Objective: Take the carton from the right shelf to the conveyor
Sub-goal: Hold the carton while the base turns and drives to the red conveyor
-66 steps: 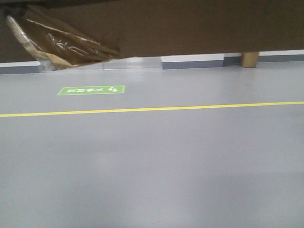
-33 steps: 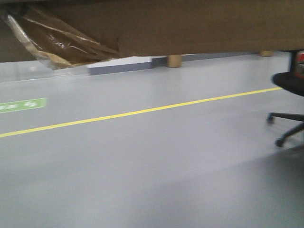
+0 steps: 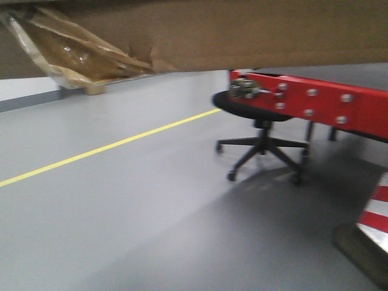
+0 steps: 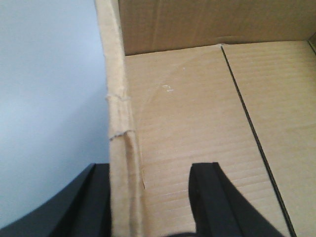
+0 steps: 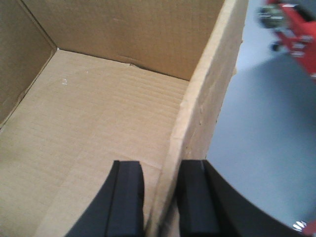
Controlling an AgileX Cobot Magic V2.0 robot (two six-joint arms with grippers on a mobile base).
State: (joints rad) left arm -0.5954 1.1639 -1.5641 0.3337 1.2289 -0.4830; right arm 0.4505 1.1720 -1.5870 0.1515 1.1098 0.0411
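Observation:
The carton (image 3: 242, 33) is a plain brown box held off the floor; its underside fills the top of the front view, with a wad of yellowish tape (image 3: 66, 51) at its left corner. My left gripper (image 4: 150, 168) straddles the carton's left wall (image 4: 121, 123): the outer finger touches it and the inner finger (image 4: 212, 197) stands clear inside. My right gripper (image 5: 160, 165) is shut on the carton's right wall (image 5: 207, 94), one finger inside and one outside. A red bolted side frame (image 3: 315, 103) at the right looks like the conveyor's edge; its belt is not clearly visible. The right shelf is out of view.
A black office chair (image 3: 264, 142) on castors stands on the grey floor (image 3: 121, 230) just left of the red frame. A yellow line (image 3: 109, 148) crosses the floor diagonally. A red-and-white striped post base (image 3: 373, 224) sits at the lower right.
The view has swung right across the floor: the green floor sign slid out at the left, and the chair and red frame came in. The carton stays fixed at the top of the view.

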